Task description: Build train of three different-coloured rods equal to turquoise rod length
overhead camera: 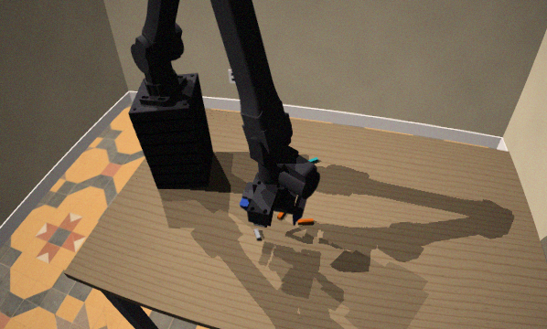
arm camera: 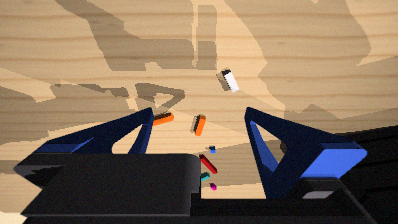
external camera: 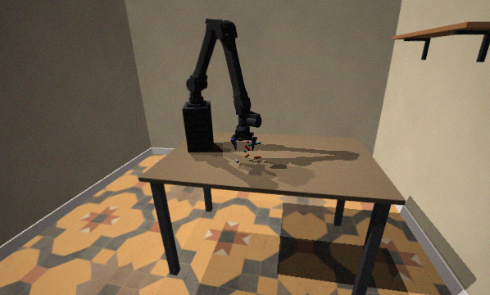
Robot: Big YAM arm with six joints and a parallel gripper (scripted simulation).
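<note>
- A wooden bench (overhead camera: 392, 183) (external camera: 310, 180) (arm camera: 300, 30) stands on patterned tiles (overhead camera: 58, 235) (external camera: 229, 235) between plain walls (overhead camera: 370, 55) (external camera: 269, 61), the arm's shadow thrown across its top.
- From the top, we see the arm (overhead camera: 251, 68) (external camera: 237, 74) reaching down over the rods. The turquoise rod (overhead camera: 314, 160) (external camera: 255, 143) (arm camera: 205, 176) shows past the wrist; a grey rod (overhead camera: 258, 235) (external camera: 237, 161) (arm camera: 231, 81) and two orange rods, one (overhead camera: 281, 216) (external camera: 247, 156) (arm camera: 199, 125) close in and the other (overhead camera: 305, 221) (external camera: 256, 157) (arm camera: 163, 119) further out, lie near the jaws, whose blue fingers (overhead camera: 244, 202) (external camera: 233, 143) are partly hidden.
- From outside, we see the jaws above the bench, spread fully with nothing in their hold. We also pick out a red rod (external camera: 247, 147) (arm camera: 208, 164) and a magenta rod (external camera: 248, 142) (arm camera: 213, 186).
- At the wrist, we find the inner orange rod between the fingertips as seen, the outer one partly behind one finger and the grey rod beyond both. A small blue rod (arm camera: 212, 149), the red, the turquoise, partly covered, and the magenta follow towards the gripper body. The rods lie apart at various angles, so we see no train.
</note>
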